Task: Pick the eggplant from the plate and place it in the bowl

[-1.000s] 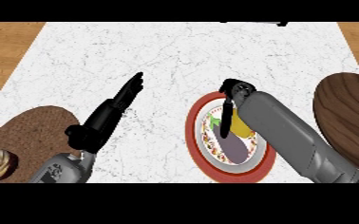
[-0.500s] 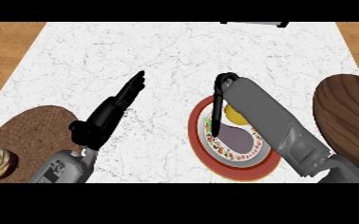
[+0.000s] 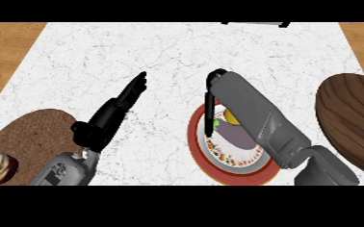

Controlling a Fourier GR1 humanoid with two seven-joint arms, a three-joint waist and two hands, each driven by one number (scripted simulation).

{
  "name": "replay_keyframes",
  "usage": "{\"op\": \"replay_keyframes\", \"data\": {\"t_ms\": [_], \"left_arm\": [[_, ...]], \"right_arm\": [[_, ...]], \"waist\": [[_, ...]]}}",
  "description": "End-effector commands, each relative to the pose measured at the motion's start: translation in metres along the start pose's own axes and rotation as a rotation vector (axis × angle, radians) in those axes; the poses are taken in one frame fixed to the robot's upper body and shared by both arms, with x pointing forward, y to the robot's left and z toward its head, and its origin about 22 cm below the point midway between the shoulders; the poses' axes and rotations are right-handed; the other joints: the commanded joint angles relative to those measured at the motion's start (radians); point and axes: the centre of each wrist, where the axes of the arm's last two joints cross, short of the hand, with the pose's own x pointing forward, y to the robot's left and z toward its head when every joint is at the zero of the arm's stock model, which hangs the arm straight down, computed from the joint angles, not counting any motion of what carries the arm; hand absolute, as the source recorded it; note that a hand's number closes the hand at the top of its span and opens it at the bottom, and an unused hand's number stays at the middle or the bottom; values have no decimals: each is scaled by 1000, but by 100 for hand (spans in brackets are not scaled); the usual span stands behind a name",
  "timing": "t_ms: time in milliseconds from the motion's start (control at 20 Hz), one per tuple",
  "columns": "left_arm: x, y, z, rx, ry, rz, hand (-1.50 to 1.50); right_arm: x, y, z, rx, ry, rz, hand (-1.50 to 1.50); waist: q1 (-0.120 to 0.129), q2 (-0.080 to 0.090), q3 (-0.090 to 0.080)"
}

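The right hand (image 3: 208, 108) hangs over the left part of the plate (image 3: 195, 142), bent down from the end of the grey forearm that crosses the plate from the lower right. Only a narrow black strip of the hand shows beside the forearm, so I cannot tell whether it is open or closed, or whether it touches anything.

The eggplant (image 3: 229, 137) lies on the plate, dark purple with a green stem end towards the hand, partly hidden under the forearm. A yellow piece (image 3: 231, 115) sits just beside it on the plate's far side.

The wooden bowl (image 3: 344, 115) stands at the right edge of the white marble tabletop (image 3: 177, 53), well apart from the plate.

The left hand (image 3: 121, 108) rests to the left of the plate, fingers straight and together, pointing away from the robot, holding nothing. A brown round thing (image 3: 32, 130) lies at the lower left.
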Motion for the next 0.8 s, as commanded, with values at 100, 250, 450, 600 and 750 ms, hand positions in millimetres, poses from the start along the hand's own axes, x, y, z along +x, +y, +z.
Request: {"op": "replay_keyframes", "data": {"t_ms": [100,250,450,600,750], "left_arm": [[-6,0,3,17,12,-11,0],[-12,-1,-2,16,13,11,0],[-10,-4,1,27,4,8,0],[0,-7,1,21,7,-3,0],[-4,-8,-6,36,5,-1,0]], "right_arm": [[22,7,15,-3,215,173,-150],[28,16,14,-21,189,190,-150],[32,19,18,-76,200,206,-150],[35,23,19,-124,215,254,-150],[31,24,10,-141,239,274,-150]], "waist": [[-18,-7,3],[-29,-6,3],[-27,-8,4],[-28,-10,4],[-39,-7,4]]}}
